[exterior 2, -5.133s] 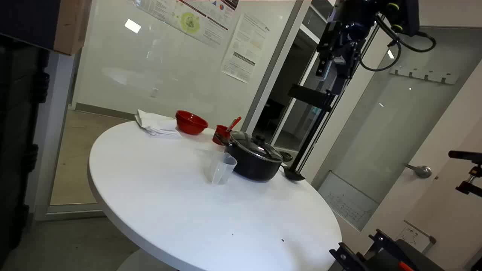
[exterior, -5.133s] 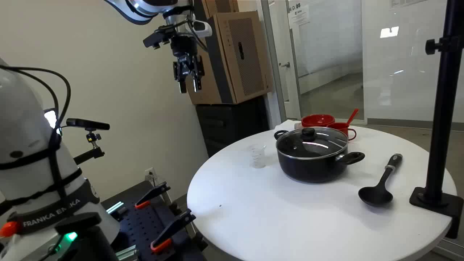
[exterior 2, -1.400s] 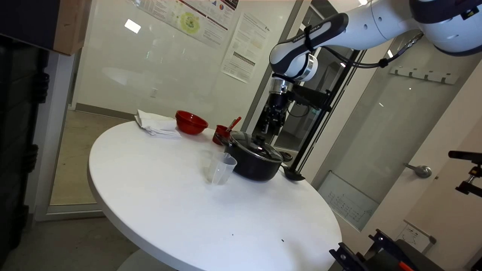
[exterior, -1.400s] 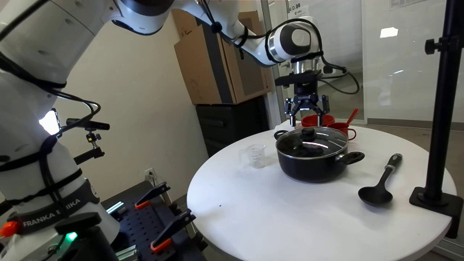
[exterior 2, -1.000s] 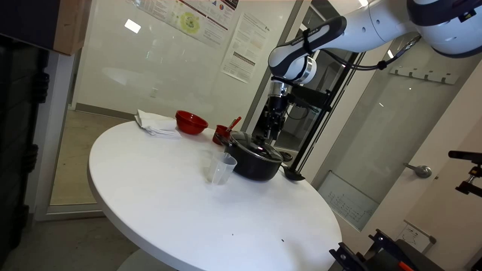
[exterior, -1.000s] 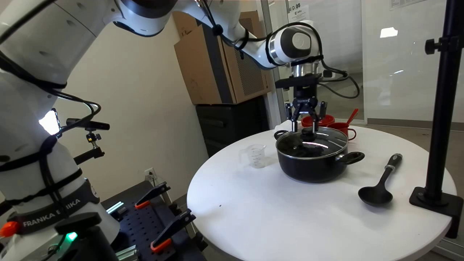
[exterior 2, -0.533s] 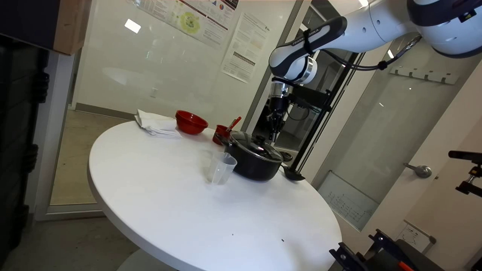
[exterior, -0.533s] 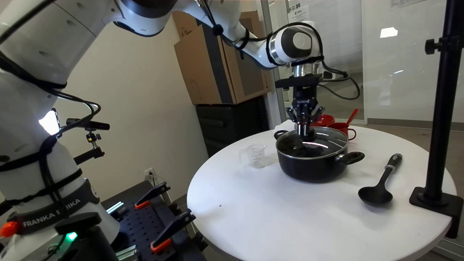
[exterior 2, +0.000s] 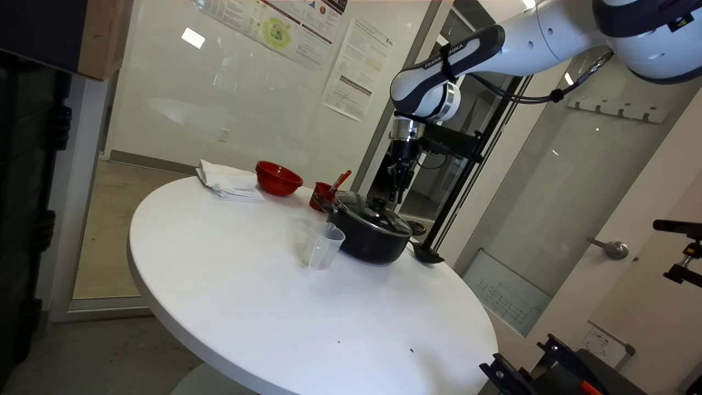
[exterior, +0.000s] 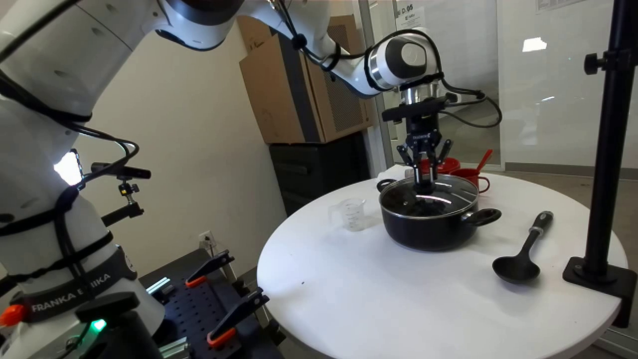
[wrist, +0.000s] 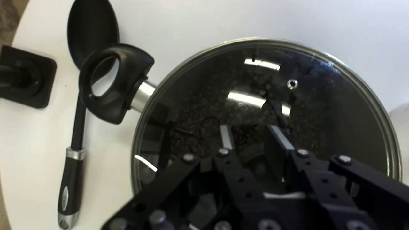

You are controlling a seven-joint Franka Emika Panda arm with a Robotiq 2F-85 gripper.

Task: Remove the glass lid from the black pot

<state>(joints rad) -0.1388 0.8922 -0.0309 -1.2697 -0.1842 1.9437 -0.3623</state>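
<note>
Wrist view: at left, a black ladle (wrist: 78, 127) lies on the white bench (wrist: 179, 25), partly hidden by a handle (wrist: 137, 64) of the black pot (exterior: 431, 234); rightward, the glass lid (wrist: 265, 83) sits on the pot; above it hangs the end effector (wrist: 254, 137), fingers slightly apart, holding nothing.

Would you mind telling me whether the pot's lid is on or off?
On: in both exterior views the lid covers the pot, with no gap showing between them.
</note>
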